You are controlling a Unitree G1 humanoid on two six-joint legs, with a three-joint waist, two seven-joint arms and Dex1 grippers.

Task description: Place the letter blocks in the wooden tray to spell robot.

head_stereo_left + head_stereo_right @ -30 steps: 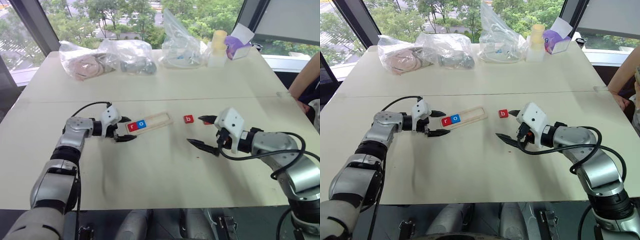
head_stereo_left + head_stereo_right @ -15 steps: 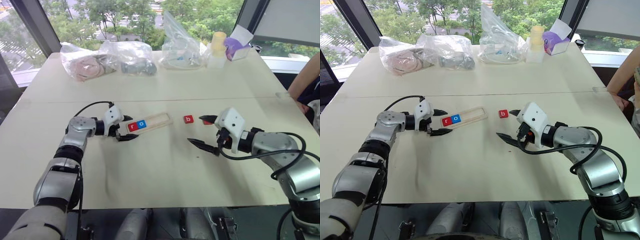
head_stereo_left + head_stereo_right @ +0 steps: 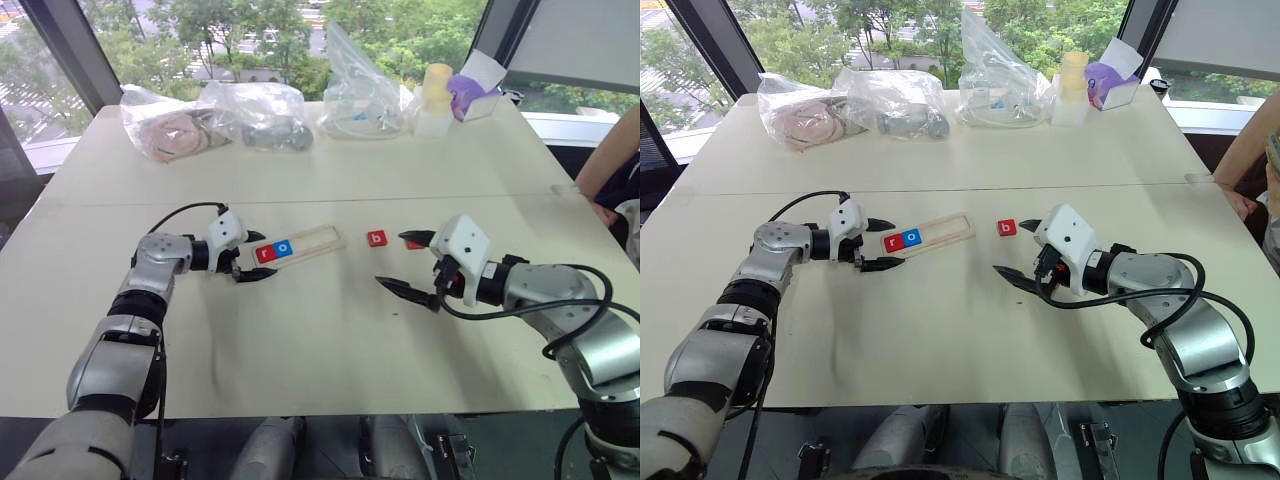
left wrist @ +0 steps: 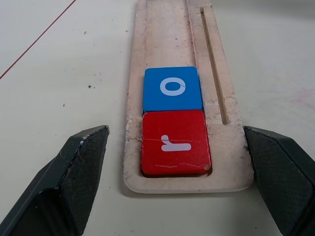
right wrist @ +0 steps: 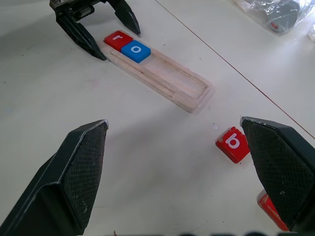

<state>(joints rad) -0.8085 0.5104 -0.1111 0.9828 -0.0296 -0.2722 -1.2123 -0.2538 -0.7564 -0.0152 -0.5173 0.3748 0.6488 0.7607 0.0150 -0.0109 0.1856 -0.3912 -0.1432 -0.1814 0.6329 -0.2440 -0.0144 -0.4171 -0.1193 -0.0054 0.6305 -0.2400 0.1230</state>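
Pale laminate covers the counter (image 3: 330, 340), the broad surface that carries everything, with a clutter of plastic bags (image 3: 210, 118) pushed to its far edge, well out of the working zone. Nearer the middle lies the wooden tray (image 3: 310, 241), long and narrow, set slightly askew. Its slot is filled only at the end nearest the left arm, which suits spelling from the first letter onward.

The left claw (image 3: 250, 257) hovers at that end of the tray, fingers spread wide to either side and gripping nothing — a pose that looks meant to brace or square up the tray rather than pick anything. The right claw (image 3: 405, 262) is likewise spread and empty, with the loose pieces just beside it, probably poised for the next pick.

Seated in the slot are the red r block (image 4: 174, 142) and, touching it, the blue o block (image 4: 172, 88). The red b block (image 3: 377, 238) rests flat on the counter between tray and right claw — likely the next one due. Another red block (image 5: 271, 210) peeks out beside a right fingertip; its letter cannot be read.
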